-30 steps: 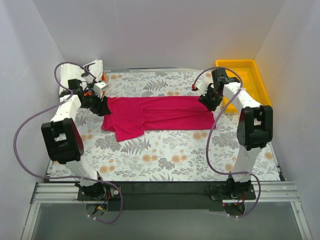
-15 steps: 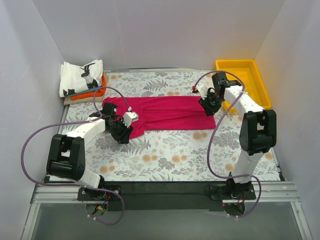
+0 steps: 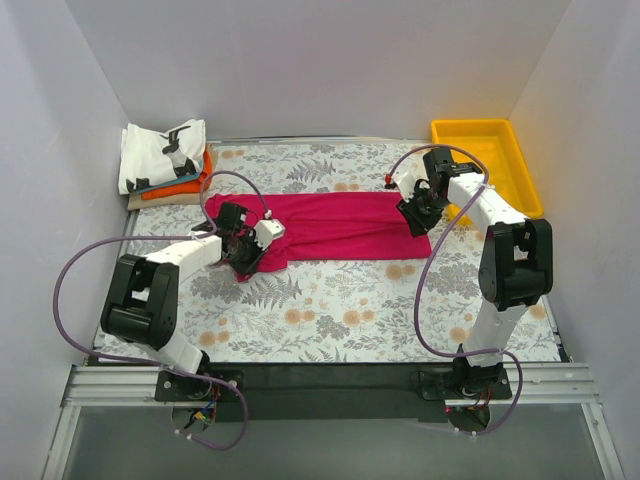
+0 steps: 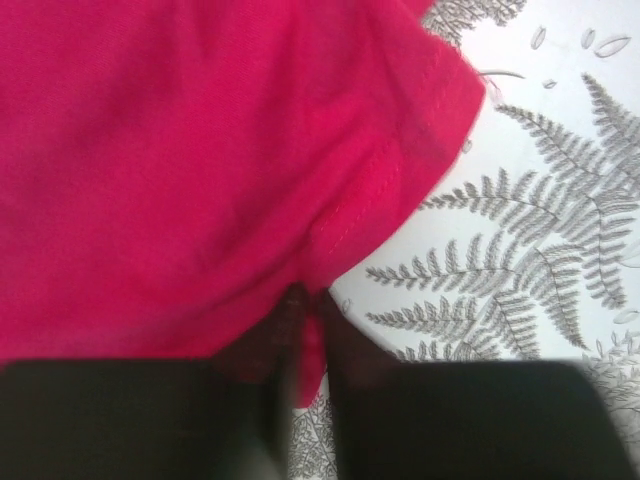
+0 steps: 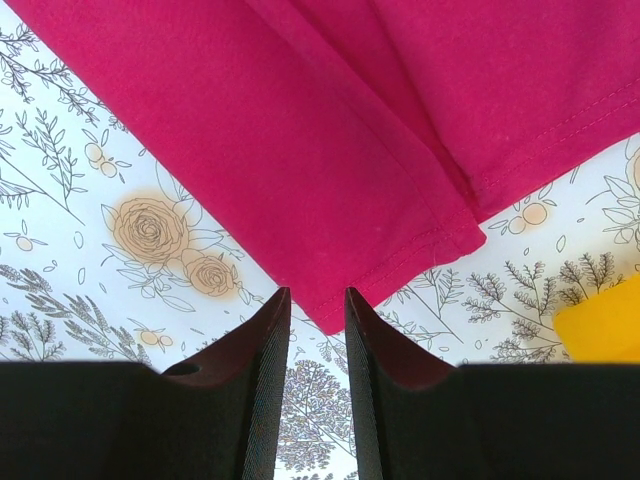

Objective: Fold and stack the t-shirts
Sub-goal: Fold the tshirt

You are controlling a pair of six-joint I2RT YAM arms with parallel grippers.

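Fingers at both ends of a magenta-red t-shirt

Left fingers are clamped on the hem of the magenta-red t-shirt, a thin strip of red cloth pinched between them by the sleeve seam. The left arm's elbow is folded near the desk's left edge, and its forearm reaches right, wrist tipped down onto the shirt's left end.

The right fingers stand a little apart, with the shirt's near right corner lying at the mouth of the narrow gap; I cannot tell whether they touch it. The right arm runs up along the right edge and bends left at the wrist, down to that corner.

The shirt lies flat in a long band across the far half of the desk. In the far left corner sits a folded stack: a white black-printed t-shirt on top, then a light blue one and an orange one. The black print is too small to read. A yellow tray sits at the far right corner.
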